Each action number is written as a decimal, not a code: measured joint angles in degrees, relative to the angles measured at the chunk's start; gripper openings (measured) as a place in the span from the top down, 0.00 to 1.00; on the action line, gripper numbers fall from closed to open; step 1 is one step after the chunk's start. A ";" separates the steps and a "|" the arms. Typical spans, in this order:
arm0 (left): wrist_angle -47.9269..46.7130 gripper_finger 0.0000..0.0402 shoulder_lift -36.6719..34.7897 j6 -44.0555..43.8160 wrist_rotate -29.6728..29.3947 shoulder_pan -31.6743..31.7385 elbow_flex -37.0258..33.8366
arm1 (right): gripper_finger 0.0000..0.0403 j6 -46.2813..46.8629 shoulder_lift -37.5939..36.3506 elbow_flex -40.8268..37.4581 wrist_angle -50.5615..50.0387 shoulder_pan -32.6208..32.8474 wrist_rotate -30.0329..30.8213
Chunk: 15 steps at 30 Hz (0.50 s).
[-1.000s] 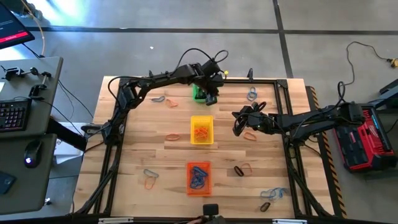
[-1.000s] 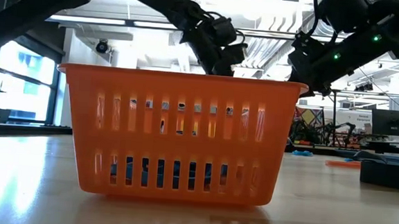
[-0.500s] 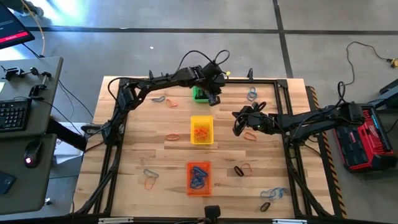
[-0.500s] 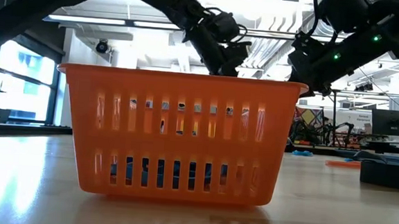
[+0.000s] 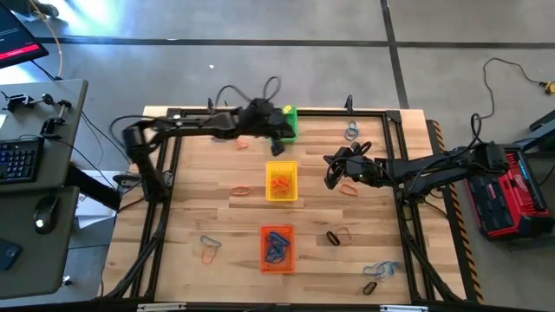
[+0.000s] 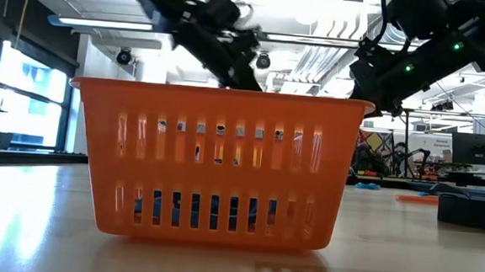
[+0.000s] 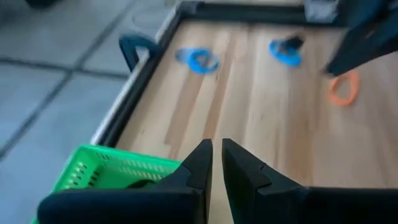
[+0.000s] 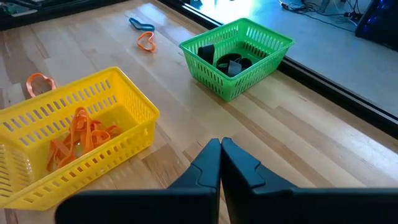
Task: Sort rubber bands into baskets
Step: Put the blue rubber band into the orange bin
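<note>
Black rubber bands (image 8: pixel 229 62) lie in the green basket (image 5: pixel 288 122) at the worktop's (image 5: pixel 217 204) far edge. Orange ones fill the yellow basket (image 5: pixel 281 181) mid-worktop, blue ones the orange basket (image 5: pixel 277 248) nearer the front. Left hand (image 5: pixel 270 130) hangs just beside the green basket, fingers nearly together, holding nothing. Right hand (image 5: pixel 330 178) hovers right of the yellow basket, closed, empty.

No lettering, label, brand, number or sign can be read anywhere; the screen at the far left shows only illegible marks.
</note>
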 joint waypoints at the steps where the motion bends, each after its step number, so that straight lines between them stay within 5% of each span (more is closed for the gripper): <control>1: 2.57 0.94 -2.37 -0.42 0.02 -0.22 -3.20 | 1.00 0.00 0.00 0.00 0.00 0.00 -0.02; 15: 35.30 0.94 -22.81 -7.47 0.15 -3.52 -40.35 | 1.00 0.67 0.00 0.00 -0.11 -0.26 -0.17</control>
